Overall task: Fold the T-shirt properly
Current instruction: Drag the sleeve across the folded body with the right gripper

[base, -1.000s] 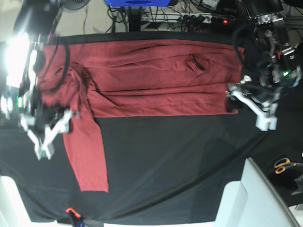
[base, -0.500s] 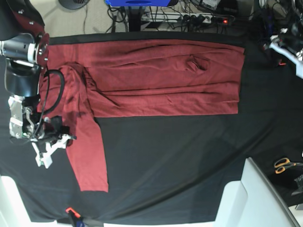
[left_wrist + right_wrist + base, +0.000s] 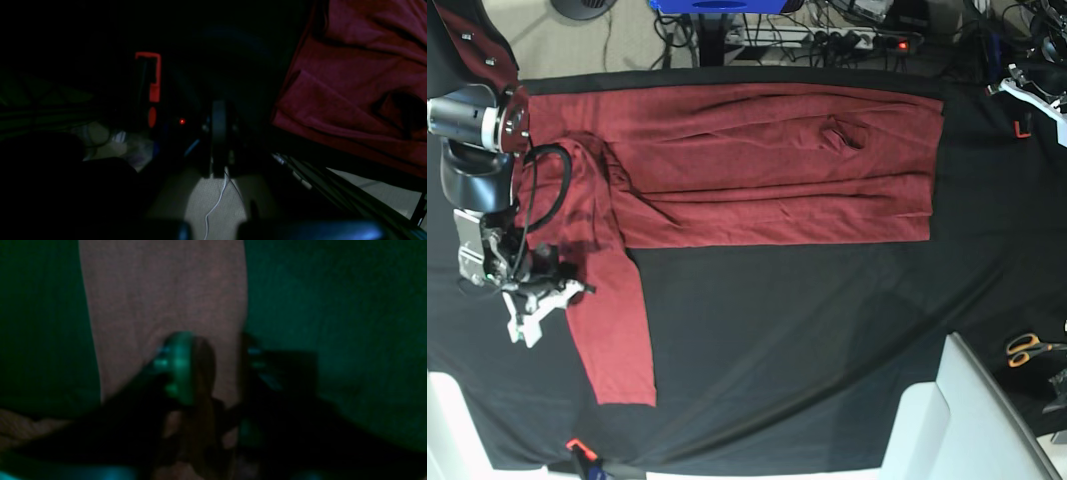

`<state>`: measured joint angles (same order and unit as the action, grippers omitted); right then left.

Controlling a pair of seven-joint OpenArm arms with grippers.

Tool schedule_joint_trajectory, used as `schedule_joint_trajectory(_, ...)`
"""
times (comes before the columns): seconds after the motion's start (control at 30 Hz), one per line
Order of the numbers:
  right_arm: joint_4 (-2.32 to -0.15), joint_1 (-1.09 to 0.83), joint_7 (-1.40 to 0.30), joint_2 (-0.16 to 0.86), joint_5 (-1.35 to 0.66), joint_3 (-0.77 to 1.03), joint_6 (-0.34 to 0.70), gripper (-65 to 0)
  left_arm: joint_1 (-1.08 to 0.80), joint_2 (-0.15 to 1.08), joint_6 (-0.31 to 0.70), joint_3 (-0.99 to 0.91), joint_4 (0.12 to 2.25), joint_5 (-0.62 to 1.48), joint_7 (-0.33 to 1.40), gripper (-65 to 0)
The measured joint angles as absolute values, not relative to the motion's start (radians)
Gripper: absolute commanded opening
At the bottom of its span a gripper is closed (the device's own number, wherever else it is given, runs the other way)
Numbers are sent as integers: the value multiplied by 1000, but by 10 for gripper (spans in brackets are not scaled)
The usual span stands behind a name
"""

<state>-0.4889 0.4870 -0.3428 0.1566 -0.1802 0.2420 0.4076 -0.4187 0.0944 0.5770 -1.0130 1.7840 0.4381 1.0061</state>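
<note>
Right wrist view is showing the right gripper (image 3: 213, 373) with fingers slightly apart over the T-shirt (image 3: 757, 165) sleeve; whether they are pinching it is unclear. Left gripper (image 3: 218, 140) fingers are pressing together, empty, beyond the T-shirt's far edge, which is lying spread on the black table cloth (image 3: 807, 350).

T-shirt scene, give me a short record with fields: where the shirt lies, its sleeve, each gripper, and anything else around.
shirt: red T-shirt spread flat across the far half of the black table cloth
sleeve: one long sleeve hangs toward the near edge
right gripper: low beside the sleeve's edge, grip unclear
left gripper: off beyond the shirt's far corner, shut, holding nothing
other: orange-handled scissors near the table's edge
</note>
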Motion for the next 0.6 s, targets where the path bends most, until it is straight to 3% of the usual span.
schedule_joint_trajectory(0.03,-489,486,-344,157,-179,242,408,-650,-419,94,577,-1013,1784,438,1006,-650)
schedule_joint_trajectory(0.1,-489,484,-344,155,-180,242,408,-629,-418,94,577,-1013,1784,438,1006,-650)
schedule_joint_trajectory(0.2,-575,461,-435,146,-176,242,408,-650,-418,94,577,-1012,1784,437,1006,-650)
schedule_joint_trajectory(0.43,-1233,183,-715,48,-178,243,415,-650,-403,98,577,-1011,1687,426,1005,-650)
schedule_joint_trajectory(0.6,-1533,15,-806,-25,-179,167,416,-650,-398,102,577,-1011,1678,432,1005,-650)
